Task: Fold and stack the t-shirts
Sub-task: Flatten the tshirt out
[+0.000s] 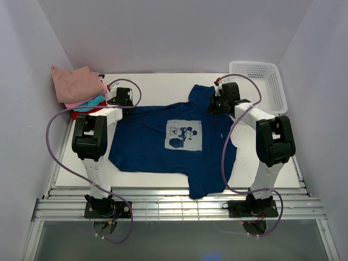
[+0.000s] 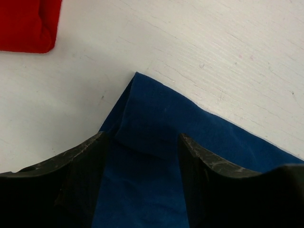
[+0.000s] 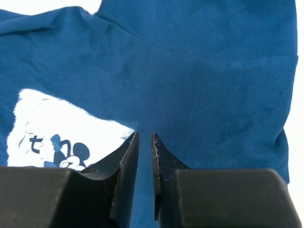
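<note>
A navy blue t-shirt (image 1: 147, 144) lies spread flat on the table, its pale cartoon-mouse print (image 1: 184, 135) facing up. My left gripper (image 1: 120, 99) is at the shirt's far left corner. In the left wrist view its jaws (image 2: 142, 137) stand wide open, straddling that folded-over corner (image 2: 156, 114). My right gripper (image 1: 221, 103) is low over the shirt's far right shoulder. Its jaws (image 3: 145, 135) are nearly together, with a strip of the navy cloth (image 3: 204, 80) between them, beside the print (image 3: 61, 128). Folded t-shirts are stacked at the far left, dusty pink (image 1: 77, 82) on top.
The stack shows teal (image 1: 93, 103) and red (image 1: 91, 110) edges low down, and the red shirt (image 2: 26, 23) lies close to my left gripper. A white mesh basket (image 1: 261, 81) stands at the far right corner. White walls close in on both sides.
</note>
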{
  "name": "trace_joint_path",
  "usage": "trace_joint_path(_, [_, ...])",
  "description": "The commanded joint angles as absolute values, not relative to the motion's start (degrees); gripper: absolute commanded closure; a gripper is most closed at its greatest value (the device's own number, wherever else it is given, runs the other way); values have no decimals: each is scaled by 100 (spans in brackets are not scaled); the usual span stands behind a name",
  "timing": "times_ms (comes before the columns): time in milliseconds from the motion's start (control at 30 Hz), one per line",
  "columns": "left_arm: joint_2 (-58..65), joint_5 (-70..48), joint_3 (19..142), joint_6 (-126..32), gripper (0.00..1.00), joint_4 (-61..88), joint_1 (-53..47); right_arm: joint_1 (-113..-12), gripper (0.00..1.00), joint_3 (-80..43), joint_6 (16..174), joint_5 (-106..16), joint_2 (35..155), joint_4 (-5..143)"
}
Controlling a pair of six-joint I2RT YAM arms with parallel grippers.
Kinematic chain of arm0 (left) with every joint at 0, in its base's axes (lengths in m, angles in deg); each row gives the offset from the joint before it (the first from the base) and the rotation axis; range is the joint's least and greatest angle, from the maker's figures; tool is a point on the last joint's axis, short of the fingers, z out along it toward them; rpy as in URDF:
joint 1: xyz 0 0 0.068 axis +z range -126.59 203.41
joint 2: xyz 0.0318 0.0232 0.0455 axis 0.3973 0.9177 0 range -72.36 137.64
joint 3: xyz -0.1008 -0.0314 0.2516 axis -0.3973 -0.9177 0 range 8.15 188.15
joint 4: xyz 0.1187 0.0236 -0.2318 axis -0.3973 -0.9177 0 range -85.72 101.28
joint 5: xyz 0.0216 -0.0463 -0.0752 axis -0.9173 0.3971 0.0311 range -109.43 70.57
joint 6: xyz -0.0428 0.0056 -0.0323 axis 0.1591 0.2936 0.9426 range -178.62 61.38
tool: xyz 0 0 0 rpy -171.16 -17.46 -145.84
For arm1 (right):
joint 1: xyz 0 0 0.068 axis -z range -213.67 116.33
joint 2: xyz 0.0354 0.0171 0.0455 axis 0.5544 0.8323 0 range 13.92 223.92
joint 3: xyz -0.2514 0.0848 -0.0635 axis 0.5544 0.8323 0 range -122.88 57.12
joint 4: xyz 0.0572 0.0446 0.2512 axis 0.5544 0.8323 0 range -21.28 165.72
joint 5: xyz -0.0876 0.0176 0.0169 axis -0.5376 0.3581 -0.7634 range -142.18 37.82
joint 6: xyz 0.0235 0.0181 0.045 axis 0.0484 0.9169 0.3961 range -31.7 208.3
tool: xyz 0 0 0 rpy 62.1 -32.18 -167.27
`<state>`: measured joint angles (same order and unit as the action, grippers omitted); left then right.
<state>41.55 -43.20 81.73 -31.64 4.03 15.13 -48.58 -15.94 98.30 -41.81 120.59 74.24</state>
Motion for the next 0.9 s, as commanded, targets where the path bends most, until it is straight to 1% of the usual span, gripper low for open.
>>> trace_joint_path(0, [4234,-4299,8400,-3199,30,503,1585,-4878,78,-1802,9736,-4330,12202,7364])
trace_joint_path(200, [4339,-4298,8470,-3217,31,539,1602,-4878,81,-1855,9736,-4383,12369,7338])
trace_joint_path(333, [4365,-4316,8479,-3199,53,574,1611,-4870,85,-2022,9744,-4681,12527,7329])
trace_joint_path(400, [4366,-4325,8488,-3191,54,574,1611,-4870,85,-2171,9771,-4901,12685,7338])
trace_joint_path(467, [4348,-4334,8505,-3191,54,591,1620,-4870,81,-2460,9797,-5138,12791,7347])
trace_joint_path(500, [4322,-4334,8505,-3190,54,600,1620,-4861,76,-2558,9815,-5191,12905,7338])
trace_joint_path(600, [4304,-4342,8558,-3217,55,635,1620,-4843,73,-3049,9824,-5595,13142,7321])
trace_joint_path(767, [4409,-4334,8760,-3278,56,600,1638,-4703,71,-3972,9894,-5851,13827,7505])
trace_joint_path(867, [4418,-4342,8804,-3278,60,591,1638,-4632,69,-4482,9911,-5939,14205,7602])
